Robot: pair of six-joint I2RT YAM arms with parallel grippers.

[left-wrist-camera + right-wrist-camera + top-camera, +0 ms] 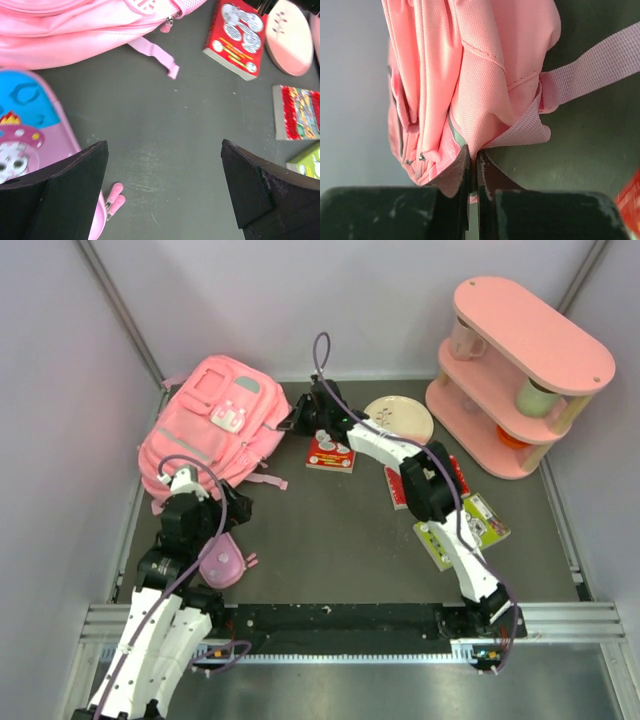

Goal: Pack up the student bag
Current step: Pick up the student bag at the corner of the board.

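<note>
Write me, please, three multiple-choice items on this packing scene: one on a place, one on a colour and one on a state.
1. Where does the small pink pouch lie? A on the shelf; B on the table by the left arm; C on a green book.
2. What colour is the book beside the plate? A blue; B red; C black.
3. What is the state of the right gripper? A open over the plate; B holding a book; C shut on the student bag.
Answers: B, the top view shows it there; B, its cover is red; C, its wrist view shows pink fabric pinched.
</note>
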